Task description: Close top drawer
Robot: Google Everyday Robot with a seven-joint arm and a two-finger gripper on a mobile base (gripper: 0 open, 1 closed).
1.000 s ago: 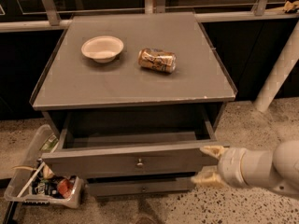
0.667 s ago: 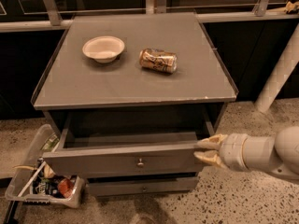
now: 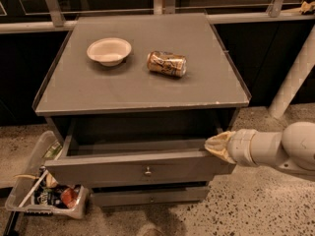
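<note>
The top drawer (image 3: pixel 113 170) of a grey cabinet stands pulled out, its flat front panel carrying a small round knob (image 3: pixel 147 171) at the centre. Its inside looks dark and empty. My gripper (image 3: pixel 218 146) reaches in from the right on a white arm (image 3: pixel 275 149). Its tan fingertips are together and rest against the right end of the drawer front, at its top corner. It holds nothing.
A white bowl (image 3: pixel 109 50) and a tipped brown can (image 3: pixel 167 63) lie on the cabinet top (image 3: pixel 142 92). A lower drawer front (image 3: pixel 152 196) sits under the open drawer. A clear bin of items (image 3: pixel 44 193) is on the floor at left. A white pole (image 3: pixel 295 73) stands at right.
My gripper has moved from beside the drawer front to its upper right corner, and its fingers have come together. The drawer looks about as far out as before.
</note>
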